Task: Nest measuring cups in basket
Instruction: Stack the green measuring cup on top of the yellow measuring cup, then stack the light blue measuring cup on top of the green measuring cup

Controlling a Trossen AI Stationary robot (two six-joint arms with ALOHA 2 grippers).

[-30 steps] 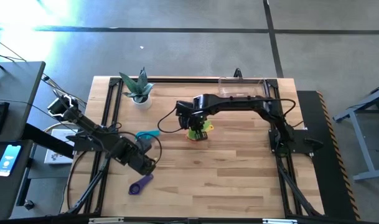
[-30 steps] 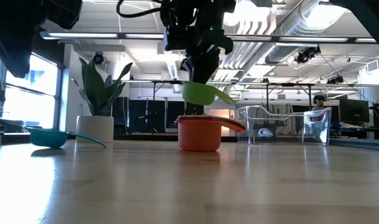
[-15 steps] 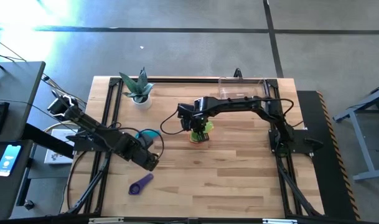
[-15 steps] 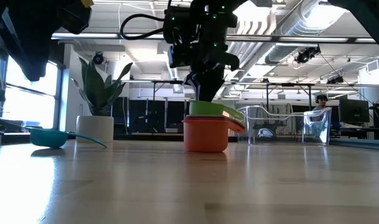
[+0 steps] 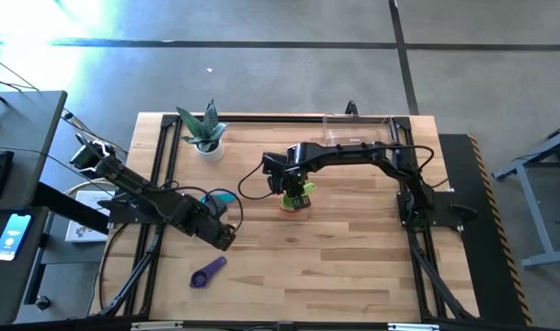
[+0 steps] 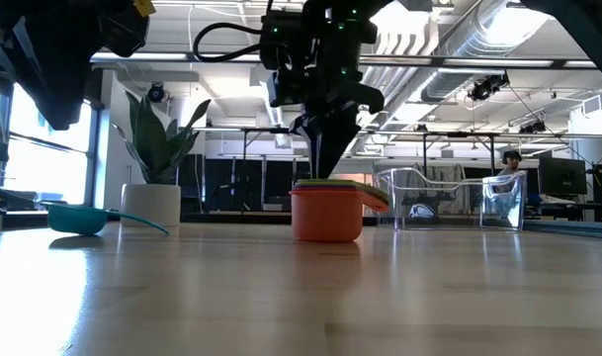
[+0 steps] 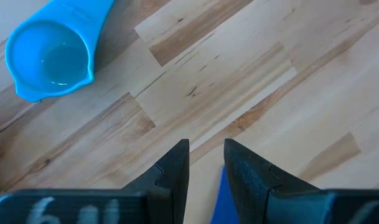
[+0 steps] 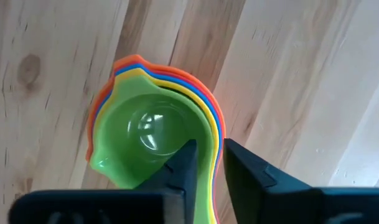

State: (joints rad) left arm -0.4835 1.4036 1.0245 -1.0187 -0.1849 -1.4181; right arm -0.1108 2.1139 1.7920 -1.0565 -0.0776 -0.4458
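A nested stack of measuring cups [image 5: 296,198] stands on the table's middle, orange outermost [image 6: 325,220], then blue and yellow rims, with the green cup [image 8: 149,140] innermost. My right gripper [image 8: 208,165] points down over the stack, its fingers a narrow gap apart on either side of the green cup's handle. A teal cup [image 7: 49,56] lies mouth up at the left. A purple cup [image 5: 206,272] lies near the front edge. My left gripper [image 7: 206,155] hangs between those two, slightly open and holding nothing. The clear basket [image 5: 358,129] stands at the far right. My right gripper comes from above, pointing down, with one finger [image 8: 183,165] on each side of the green cup's handle root [image 8: 209,146]. The cup sits sunk in the stack, which rests on the table. Whether the fingers still touch the handle I cannot tell.
A white pot with a plant [image 5: 206,138] stands at the far left. A dark frame rail [image 5: 165,156] runs along the table's edges. Bare wood lies to the right of the stack and along the front [image 5: 335,257].
My right gripper has come down with the green cup, which hung above the orange stack a second ago. The cup went into the stack, sat a little proud half a second ago, and has now sunk level with the rims while the gripper stayed put.
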